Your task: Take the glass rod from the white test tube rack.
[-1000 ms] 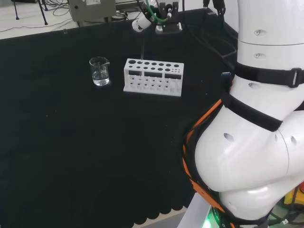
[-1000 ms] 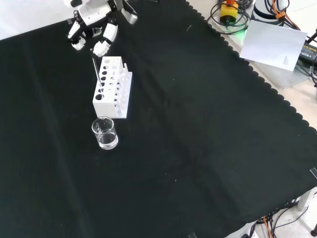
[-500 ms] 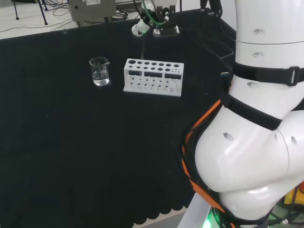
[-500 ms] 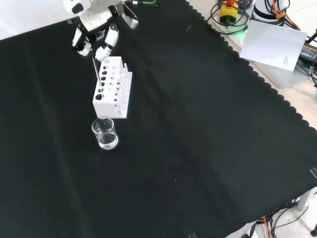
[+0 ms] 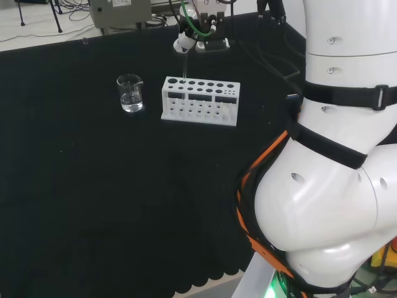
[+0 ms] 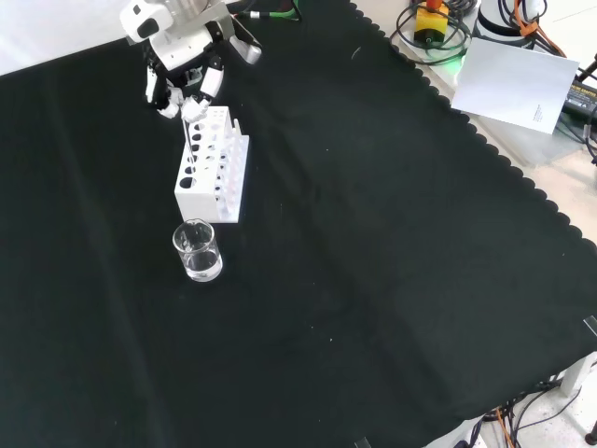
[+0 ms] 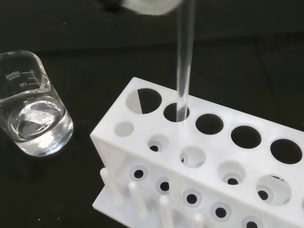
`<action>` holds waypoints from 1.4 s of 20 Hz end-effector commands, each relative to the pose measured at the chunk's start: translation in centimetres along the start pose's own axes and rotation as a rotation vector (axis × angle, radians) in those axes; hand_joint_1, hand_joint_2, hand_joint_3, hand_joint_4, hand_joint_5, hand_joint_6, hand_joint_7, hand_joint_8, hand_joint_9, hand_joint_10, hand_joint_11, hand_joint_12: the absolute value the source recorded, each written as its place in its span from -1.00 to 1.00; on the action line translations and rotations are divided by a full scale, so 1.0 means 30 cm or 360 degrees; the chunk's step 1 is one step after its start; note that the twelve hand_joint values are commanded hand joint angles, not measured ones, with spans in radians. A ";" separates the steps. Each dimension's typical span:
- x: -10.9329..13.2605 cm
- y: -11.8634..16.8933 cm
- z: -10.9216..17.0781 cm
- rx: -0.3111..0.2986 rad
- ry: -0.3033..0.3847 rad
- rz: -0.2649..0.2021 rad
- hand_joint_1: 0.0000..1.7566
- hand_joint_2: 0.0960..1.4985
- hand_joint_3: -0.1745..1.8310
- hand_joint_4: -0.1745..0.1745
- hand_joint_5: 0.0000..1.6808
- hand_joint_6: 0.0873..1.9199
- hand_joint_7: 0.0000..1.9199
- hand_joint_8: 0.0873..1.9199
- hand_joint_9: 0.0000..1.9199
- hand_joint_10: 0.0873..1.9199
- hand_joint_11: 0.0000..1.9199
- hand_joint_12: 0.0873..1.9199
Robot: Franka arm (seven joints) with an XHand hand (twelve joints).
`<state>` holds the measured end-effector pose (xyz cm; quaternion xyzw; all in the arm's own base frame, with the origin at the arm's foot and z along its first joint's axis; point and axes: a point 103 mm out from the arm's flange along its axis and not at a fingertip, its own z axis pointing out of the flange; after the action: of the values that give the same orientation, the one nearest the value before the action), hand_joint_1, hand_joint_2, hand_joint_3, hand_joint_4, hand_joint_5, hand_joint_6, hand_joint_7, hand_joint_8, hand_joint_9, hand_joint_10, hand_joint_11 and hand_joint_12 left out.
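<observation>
A clear glass rod (image 7: 184,61) stands in the second hole from the end of the white test tube rack (image 7: 156,156), close to upright. In the front view the rod (image 6: 191,145) rises from the rack (image 6: 224,177), and the hand (image 6: 182,56) sits right over its top end. The head view shows the hand (image 5: 184,40) just above the rod (image 5: 185,65) at the left end of the rack (image 5: 200,108). A blurred white part of the hand (image 7: 149,5) lies against the rod near its top. I cannot make out whether the rod is gripped.
A glass beaker (image 6: 197,252) with some clear liquid stands on the black cloth just in front of the rack in the front view, left of it in the head view as the beaker (image 5: 129,93). The arm's white links (image 5: 335,155) take up the head view's right.
The hand has come down and closer to the rack, reaching the rod's top. In the front view the rod leans less than before. Rack and beaker have stayed put.
</observation>
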<state>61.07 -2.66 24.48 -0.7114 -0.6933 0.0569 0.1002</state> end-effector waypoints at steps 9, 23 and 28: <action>0.045 -0.038 -0.084 -0.0245 0.0085 -0.0039 0.43 0.49 -0.79 -1.00 0.11 -0.21 -0.06 0.49 0.71 0.13 0.64 0.01; 0.076 -0.156 -0.235 -0.0298 0.0085 -0.0016 0.45 0.23 -0.48 -1.00 0.22 -0.33 0.00 0.43 0.65 0.11 0.58 -0.04; 0.102 -0.215 -0.265 -0.0291 0.0061 -0.0041 0.46 0.24 -0.50 -1.00 0.24 -0.37 0.01 0.42 0.64 0.11 0.58 -0.05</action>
<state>58.09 -0.66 32.82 -0.7130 -0.6989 -0.0256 0.0504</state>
